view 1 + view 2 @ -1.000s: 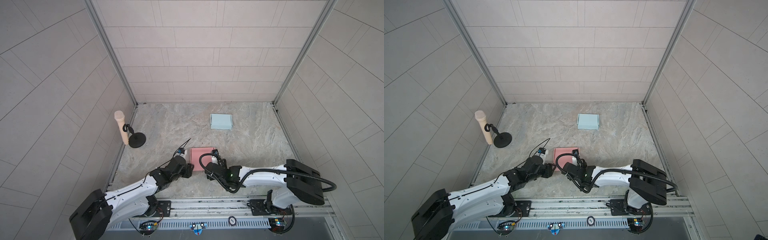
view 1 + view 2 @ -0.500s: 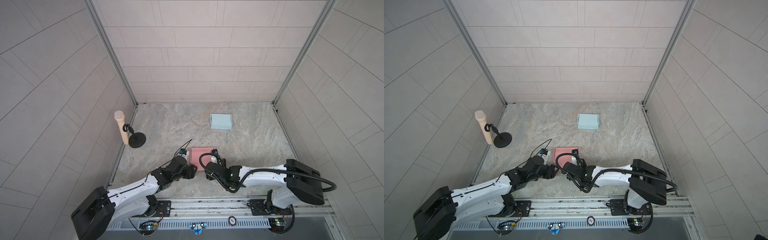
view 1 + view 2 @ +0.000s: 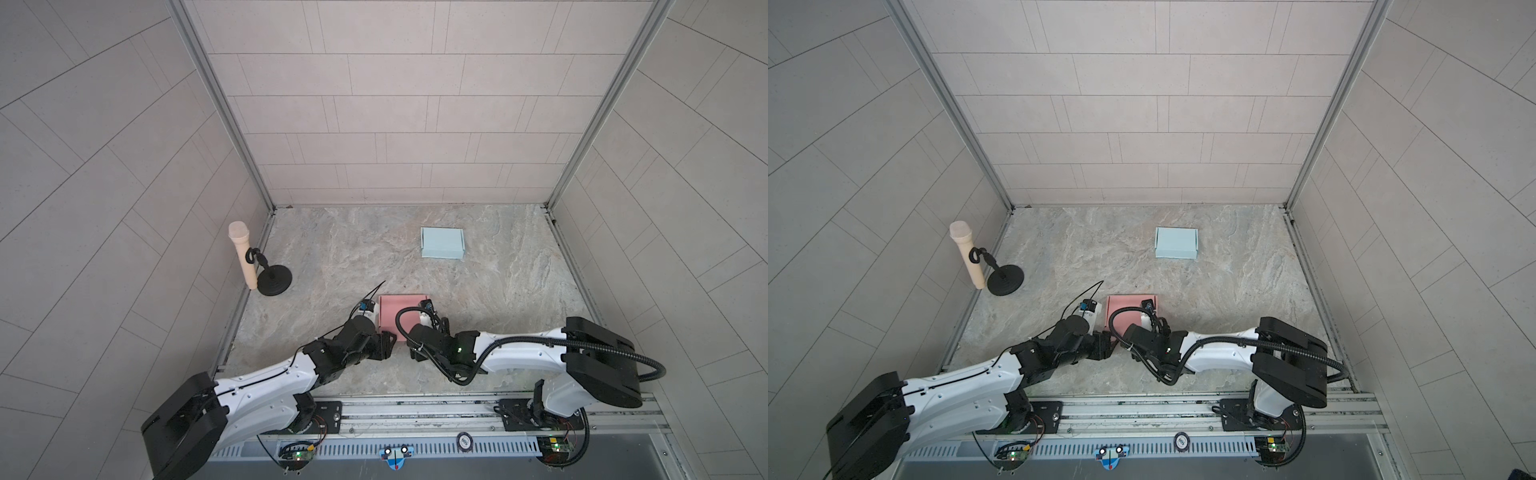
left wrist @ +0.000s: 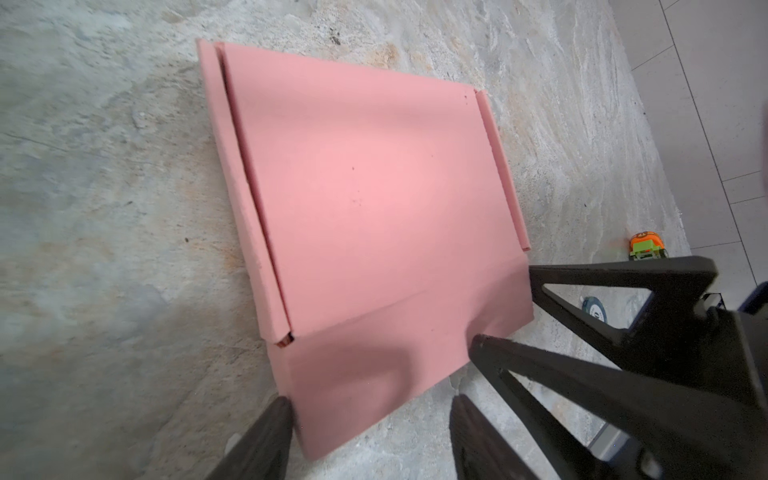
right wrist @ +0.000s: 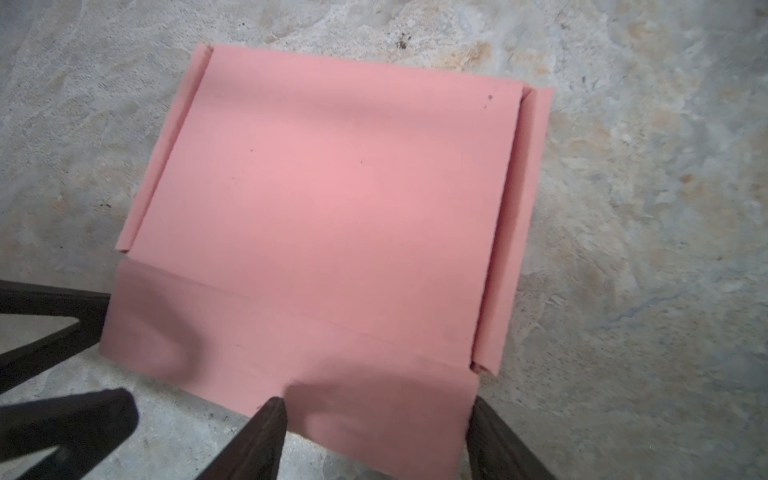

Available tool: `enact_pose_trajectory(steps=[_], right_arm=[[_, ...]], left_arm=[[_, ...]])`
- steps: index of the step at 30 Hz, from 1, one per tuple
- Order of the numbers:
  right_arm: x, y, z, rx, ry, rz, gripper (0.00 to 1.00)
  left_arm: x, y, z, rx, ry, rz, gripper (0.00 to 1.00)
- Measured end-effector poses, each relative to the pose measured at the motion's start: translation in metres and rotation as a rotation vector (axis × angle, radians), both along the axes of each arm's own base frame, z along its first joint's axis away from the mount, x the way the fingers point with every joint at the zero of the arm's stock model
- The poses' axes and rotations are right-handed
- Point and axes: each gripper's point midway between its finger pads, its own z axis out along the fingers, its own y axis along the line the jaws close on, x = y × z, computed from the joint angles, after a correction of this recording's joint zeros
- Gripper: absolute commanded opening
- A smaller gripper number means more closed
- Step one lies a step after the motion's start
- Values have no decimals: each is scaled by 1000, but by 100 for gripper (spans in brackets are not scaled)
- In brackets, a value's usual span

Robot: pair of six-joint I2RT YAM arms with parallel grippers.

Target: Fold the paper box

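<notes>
Here, the pink paper box (image 3: 399, 316) lies flat on the marble tabletop (image 3: 332, 257), near the front edge and about midway between the two arms. It is mostly unfolded. A narrow side flap is turned up along each of two opposite sides, and one broad creased flap lies flat on the side facing the robot.

Both grippers sit low at that near flap. The left gripper (image 4: 374, 405) has its jaws spread wide and holds nothing; in its wrist view one finger (image 4: 270, 436) rests at the flap's side edge and the other is off the near edge, so the corner sits between them. The right gripper (image 5: 376, 403) is spread about as wide at the opposite corner, with pink paper filling the gap between its fingers (image 5: 262, 436). It is not pinching the paper. The two grippers are near each other but apart.

Farther back, well away from the arms, a light blue folded box (image 3: 442, 243) rests on the marble. A microphone (image 3: 243, 259) on a black round stand (image 3: 274, 281) stands at the left wall.
</notes>
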Motion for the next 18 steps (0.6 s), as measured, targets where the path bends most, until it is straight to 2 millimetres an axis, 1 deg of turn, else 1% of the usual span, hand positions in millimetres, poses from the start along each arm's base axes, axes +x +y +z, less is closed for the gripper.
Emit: enact_pose_trajectory(steps=[11,18], right_arm=[[0,2,3,-1,2,4,70],[0,2,1,-10,6,4,70]], left_arm=[[2,3,2,8,-16,17,62],[5,4,-9,39,-1,25,57]])
